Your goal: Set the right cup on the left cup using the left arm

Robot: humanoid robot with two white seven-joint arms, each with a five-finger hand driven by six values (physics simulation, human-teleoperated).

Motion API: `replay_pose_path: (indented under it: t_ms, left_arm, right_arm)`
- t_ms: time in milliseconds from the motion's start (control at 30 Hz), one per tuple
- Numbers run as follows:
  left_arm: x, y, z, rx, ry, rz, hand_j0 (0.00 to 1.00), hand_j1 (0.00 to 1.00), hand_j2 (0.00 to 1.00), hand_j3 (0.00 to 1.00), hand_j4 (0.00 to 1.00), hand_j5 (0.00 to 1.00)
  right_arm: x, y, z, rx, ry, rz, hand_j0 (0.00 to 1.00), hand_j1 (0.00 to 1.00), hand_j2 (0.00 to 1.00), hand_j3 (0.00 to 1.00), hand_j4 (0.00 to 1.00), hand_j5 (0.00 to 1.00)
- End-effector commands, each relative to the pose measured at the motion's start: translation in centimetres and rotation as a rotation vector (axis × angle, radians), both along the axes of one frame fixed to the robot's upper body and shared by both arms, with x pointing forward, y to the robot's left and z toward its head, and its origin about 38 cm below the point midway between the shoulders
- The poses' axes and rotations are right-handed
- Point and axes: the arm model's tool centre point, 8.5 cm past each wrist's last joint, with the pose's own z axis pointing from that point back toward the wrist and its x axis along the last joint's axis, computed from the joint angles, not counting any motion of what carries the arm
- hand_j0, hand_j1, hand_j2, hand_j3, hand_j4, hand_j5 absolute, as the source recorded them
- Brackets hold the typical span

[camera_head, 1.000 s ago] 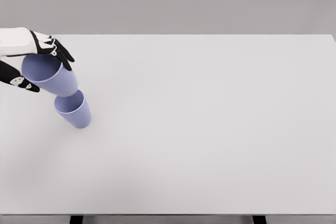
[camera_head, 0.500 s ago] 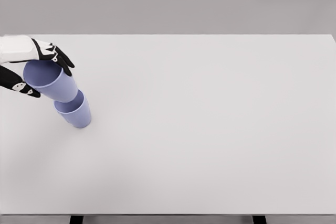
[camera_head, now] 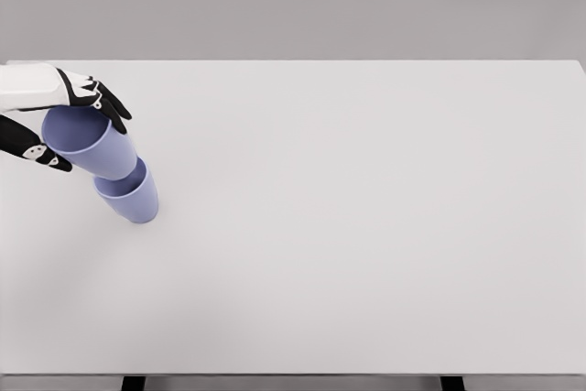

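As the upper cup (camera_head: 90, 141) has sunk lower over the last second, its base now sits inside the mouth of the lower cup (camera_head: 131, 197), which stands near the left edge of the table (camera_head: 366, 226). We see our left hand (camera_head: 57, 116) clasped around the upper cup's rim, fingers over the far side and thumb on the near side. The cup leans a little to the left. We judge the stacking nearly done; what remains is lowering the upper cup further into the lower one, then letting go without tipping either one.
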Motion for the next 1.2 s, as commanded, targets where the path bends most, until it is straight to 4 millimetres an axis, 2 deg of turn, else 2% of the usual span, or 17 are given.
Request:
replay_pose_path:
  t_ms: [0, 333, 867, 1167]
  left_arm:
    - [0.0, 0.0, 0.1, -0.008, 0.002, 0.005, 0.62, 0.62, 0.62, 0.62, 0.62, 0.62]
    - [0.6, 0.7, -0.7, -0.009, 0.018, 0.033, 0.62, 0.62, 0.62, 0.62, 0.62, 0.62]
    - [1.1, 0.1, -2.4, -0.009, 0.044, 0.024, 0.62, 0.62, 0.62, 0.62, 0.62, 0.62]
    - [1.3, 0.7, -3.0, -0.006, 0.059, 0.043, 0.62, 0.62, 0.62, 0.62, 0.62, 0.62]
  right_arm:
    - [0.0, 0.0, 0.0, 0.000, 0.000, 0.000, 1.00, 1.00, 1.00, 1.00, 1.00, 1.00]
    - [0.0, 0.0, 0.0, 0.000, 0.000, 0.000, 1.00, 1.00, 1.00, 1.00, 1.00, 1.00]
    - [0.0, 0.0, 0.0, 0.000, 0.000, -0.001, 1.00, 1.00, 1.00, 1.00, 1.00, 1.00]
    - [0.0, 0.0, 0.0, 0.000, 0.000, 0.000, 1.00, 1.00, 1.00, 1.00, 1.00, 1.00]
